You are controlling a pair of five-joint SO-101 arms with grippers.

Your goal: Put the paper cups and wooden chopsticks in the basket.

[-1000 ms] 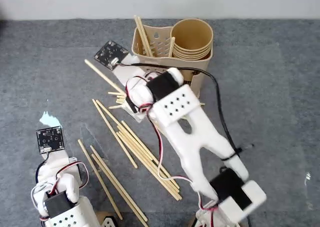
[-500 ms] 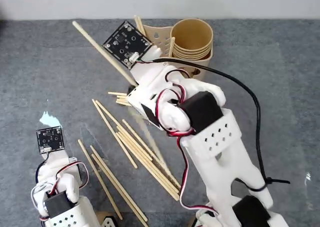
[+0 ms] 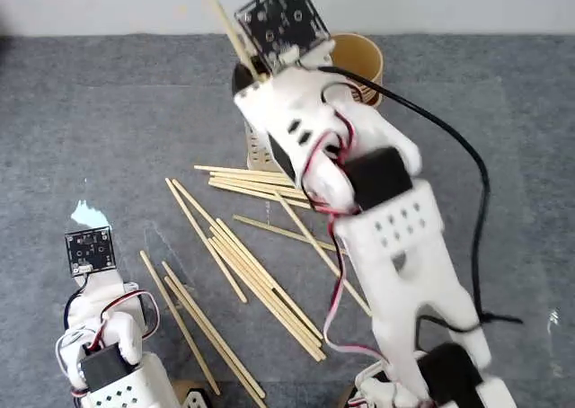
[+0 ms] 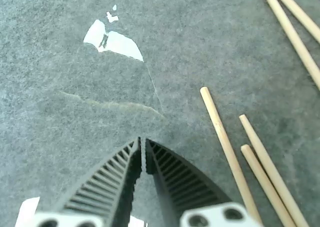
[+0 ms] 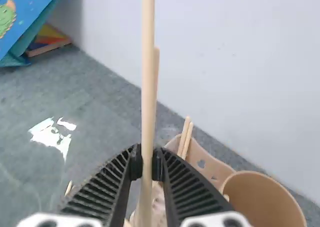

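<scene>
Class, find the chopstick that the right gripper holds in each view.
High view: the held chopstick slants over the basket, near the top edge.
Right wrist view: upright at centre, clamped in the right gripper.
Left wrist view: other, loose chopsticks on the mat.
Shared landmark: the pale patch on the mat.

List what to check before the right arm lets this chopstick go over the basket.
1. Grip: the right gripper is shut on the wooden chopstick, which stands upright: ok.
2. The basket lies below that gripper: ok.
3. The chopstick's lower end is inside the basket rim: cannot tell, the gripper hides it.
4. The paper cups sit stacked in the basket: ok.
5. The left gripper is shut and empty, low over the grey mat, far from the basket: ok.
6. All chopsticks collected: not ok, many loose chopsticks lie on the mat.
</scene>
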